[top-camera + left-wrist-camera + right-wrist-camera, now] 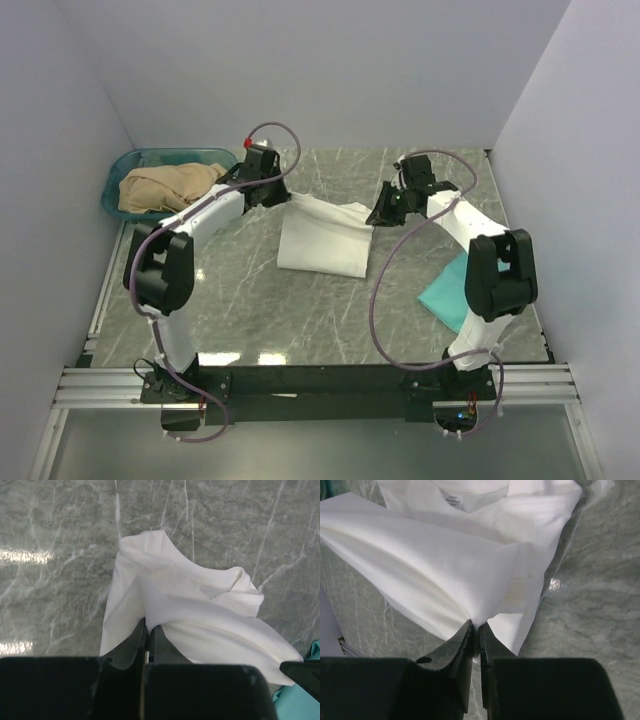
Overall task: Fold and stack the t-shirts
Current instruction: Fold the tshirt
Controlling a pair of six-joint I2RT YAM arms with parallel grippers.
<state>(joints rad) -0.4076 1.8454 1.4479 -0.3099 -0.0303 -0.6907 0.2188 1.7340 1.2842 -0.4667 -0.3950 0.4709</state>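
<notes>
White tee [325, 238], lifted between two grippers.
Your left gripper [148, 630] and right gripper [476, 627] each pinch its cloth, jaws pressed together; teal tee [452, 290] lies flat at right.

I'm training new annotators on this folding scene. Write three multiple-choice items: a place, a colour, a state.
1. The left gripper and right gripper are: A open; B out of view; C shut on the white t-shirt.
2. The cloth in the basket is: A beige; B black; C white.
3. The teal t-shirt lies: A in the basket; B on the table by the right arm; C under the white t-shirt.
Answers: C, both pinch its edges; A, tan folds fill it; B, flat beside that arm.
</notes>
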